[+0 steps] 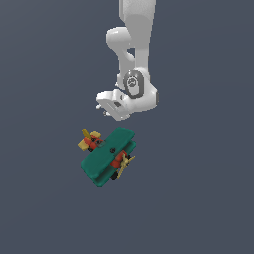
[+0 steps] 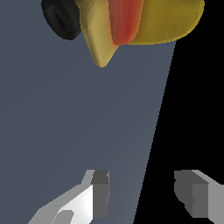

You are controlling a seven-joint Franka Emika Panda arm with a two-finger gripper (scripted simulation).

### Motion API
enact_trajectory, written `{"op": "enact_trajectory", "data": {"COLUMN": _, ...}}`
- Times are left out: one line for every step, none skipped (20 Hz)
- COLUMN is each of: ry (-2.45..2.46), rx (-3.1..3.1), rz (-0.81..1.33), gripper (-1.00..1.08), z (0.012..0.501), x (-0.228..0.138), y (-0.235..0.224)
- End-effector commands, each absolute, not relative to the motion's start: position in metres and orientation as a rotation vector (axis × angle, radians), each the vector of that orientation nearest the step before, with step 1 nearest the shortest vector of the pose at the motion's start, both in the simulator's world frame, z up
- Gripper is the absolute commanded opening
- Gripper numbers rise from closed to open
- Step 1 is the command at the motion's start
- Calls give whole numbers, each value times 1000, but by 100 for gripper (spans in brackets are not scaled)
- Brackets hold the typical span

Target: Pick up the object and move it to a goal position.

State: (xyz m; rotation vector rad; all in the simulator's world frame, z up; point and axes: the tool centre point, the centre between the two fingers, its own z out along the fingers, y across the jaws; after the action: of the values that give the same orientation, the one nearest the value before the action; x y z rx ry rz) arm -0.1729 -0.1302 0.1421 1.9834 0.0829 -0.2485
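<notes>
The small toy biplane [image 1: 110, 156], with smooth blocky teal-green wings, a red-orange body, yellow propeller and tail and black wheels, lies on the flat grey-blue floor [image 1: 198, 198], bearing no legible writing. Just above it hangs the glossy white arm's gripper [image 2: 144, 197], fingers [image 2: 101, 194] spread apart and empty.

In the wrist view, the picture's edge cut off the biplane [image 2: 131, 24], leaving only a yellow part, a red strip and one black wheel [image 2: 61, 17]. The tool [image 2: 144, 194] showed just its fingertips [image 2: 100, 192]. In the exterior view, the arm [image 1: 136, 30] ran out of frame, and the tool's fingers were too small to judge.
</notes>
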Motion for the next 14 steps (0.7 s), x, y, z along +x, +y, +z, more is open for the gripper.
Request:
{"op": "enact_trajectory", "data": {"ry": 100, "rx": 1958, "rz": -219, "gripper": 28, "z": 143, "x": -170, "y": -132}}
{"op": "enact_trajectory", "data": {"ry": 107, "rx": 1949, "rz": -207, "gripper": 28, "z": 143, "x": -168, "y": -132}}
{"op": "enact_trajectory", "data": {"ry": 113, "rx": 1939, "rz": -195, "gripper": 28, "z": 143, "x": -167, "y": -132}}
{"op": "enact_trajectory", "data": {"ry": 120, "rx": 1929, "rz": -183, "gripper": 28, "z": 144, "x": -166, "y": -133}}
{"op": "enact_trajectory", "data": {"ry": 127, "rx": 1920, "rz": -171, "gripper": 28, "z": 144, "x": -164, "y": -133}}
{"op": "enact_trajectory", "data": {"ry": 134, "rx": 1911, "rz": -159, "gripper": 28, "z": 144, "x": -163, "y": -133}}
{"op": "enact_trajectory", "data": {"ry": 141, "rx": 1901, "rz": -146, "gripper": 28, "z": 145, "x": -162, "y": -134}}
{"op": "enact_trajectory", "data": {"ry": 148, "rx": 1892, "rz": -134, "gripper": 28, "z": 145, "x": -160, "y": -134}}
{"op": "enact_trajectory", "data": {"ry": 154, "rx": 1883, "rz": -122, "gripper": 28, "z": 145, "x": -159, "y": -134}}
{"op": "enact_trajectory", "data": {"ry": 161, "rx": 1874, "rz": -109, "gripper": 28, "z": 145, "x": -157, "y": -134}}
{"op": "enact_trajectory", "data": {"ry": 168, "rx": 1865, "rz": -96, "gripper": 28, "z": 146, "x": -156, "y": -134}}
{"op": "enact_trajectory", "data": {"ry": 175, "rx": 1856, "rz": -84, "gripper": 28, "z": 146, "x": -154, "y": -134}}
{"op": "enact_trajectory", "data": {"ry": 182, "rx": 1847, "rz": -71, "gripper": 28, "z": 146, "x": -153, "y": -134}}
{"op": "enact_trajectory", "data": {"ry": 189, "rx": 1839, "rz": -58, "gripper": 28, "z": 147, "x": -151, "y": -134}}
